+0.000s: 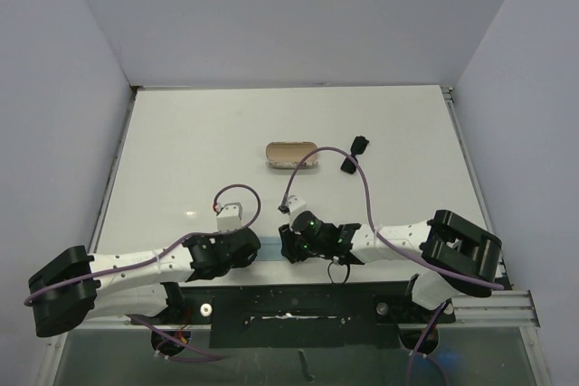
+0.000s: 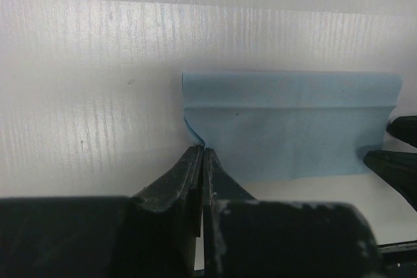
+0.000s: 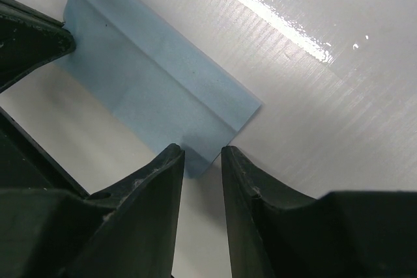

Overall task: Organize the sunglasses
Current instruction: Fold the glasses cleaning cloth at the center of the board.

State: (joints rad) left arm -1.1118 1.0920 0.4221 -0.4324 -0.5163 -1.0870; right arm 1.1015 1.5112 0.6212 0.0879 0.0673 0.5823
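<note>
The black sunglasses (image 1: 354, 155) lie on the table at the back, just right of the oblong case (image 1: 290, 155), far from both grippers. A light blue cloth (image 2: 293, 125) lies flat near the table's front edge, folded over along its far side. My left gripper (image 2: 201, 151) is shut, its tips pinching the cloth's near left corner. My right gripper (image 3: 202, 151) is open by a narrow gap, and the cloth's (image 3: 163, 89) opposite corner sits between its tips. From above, the two grippers (image 1: 261, 249) (image 1: 283, 246) face each other over the cloth (image 1: 270, 263).
The case lies open side up, with its tan inside showing. Purple cables (image 1: 362, 183) arch over the table from both wrists. White walls close in the table on three sides. The black base rail (image 1: 289, 309) runs along the front.
</note>
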